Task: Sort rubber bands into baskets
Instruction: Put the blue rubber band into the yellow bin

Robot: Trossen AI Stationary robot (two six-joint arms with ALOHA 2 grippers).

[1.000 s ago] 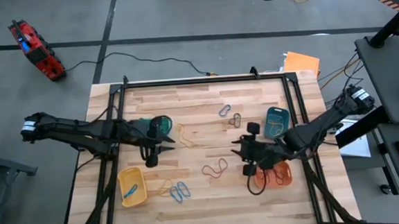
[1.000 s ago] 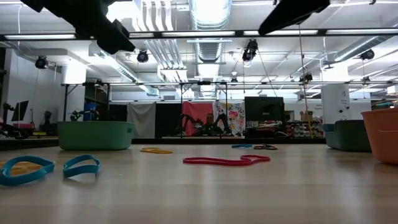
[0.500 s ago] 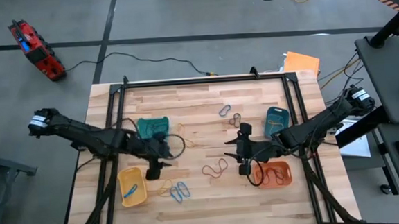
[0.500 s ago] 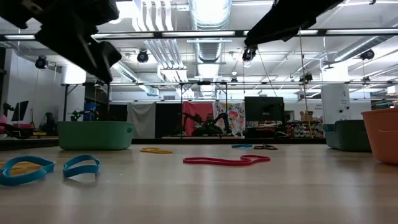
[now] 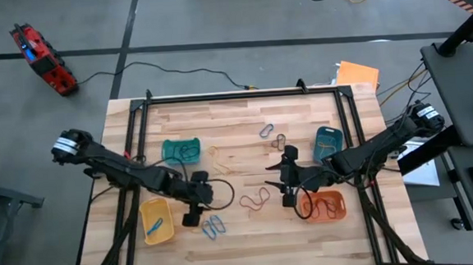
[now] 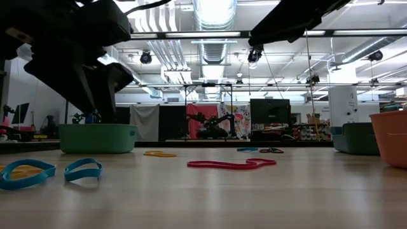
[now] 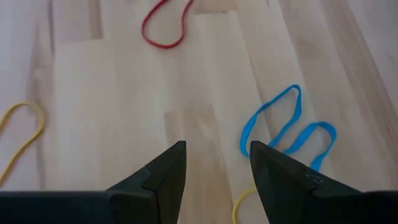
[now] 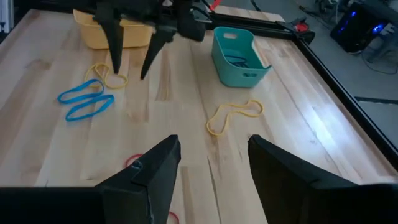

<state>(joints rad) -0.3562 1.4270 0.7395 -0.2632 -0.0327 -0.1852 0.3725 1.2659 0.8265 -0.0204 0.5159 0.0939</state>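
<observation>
Wooden planks make up the table (image 5: 235,116), which stands inside a black frame on a grey floor, and places below are given from the yellow basket (image 5: 155,220) at its near-left. That basket holds a blue band. Just beside it toward the table's middle lie a yellow band (image 5: 195,226) and two blue bands (image 5: 215,226) touching one another. The left gripper (image 5: 191,217) hangs directly over this cluster, fingers spread and empty. A second ago it was up by the teal-green basket (image 5: 180,150), which sits behind the yellow basket with blue bands inside, so a drop there looks finished and the arm has swung down for its next pick. In the left wrist view the blue bands (image 7: 286,127) lie just off the fingertips.

Farther right of the yellow basket, past mid-table, lies a red-brown band (image 5: 255,199). The right gripper (image 5: 288,188) hovers beside it, jaws apart and holding nothing. It has barely moved in the last second, and its position suggests the red-brown band is its next target. Behind the orange basket stands the blue basket (image 5: 328,143). More loose bands (image 5: 271,136) lie toward the table's far side, along with a yellow one (image 5: 219,159) near the teal-green basket, so sorting is well short of done.
</observation>
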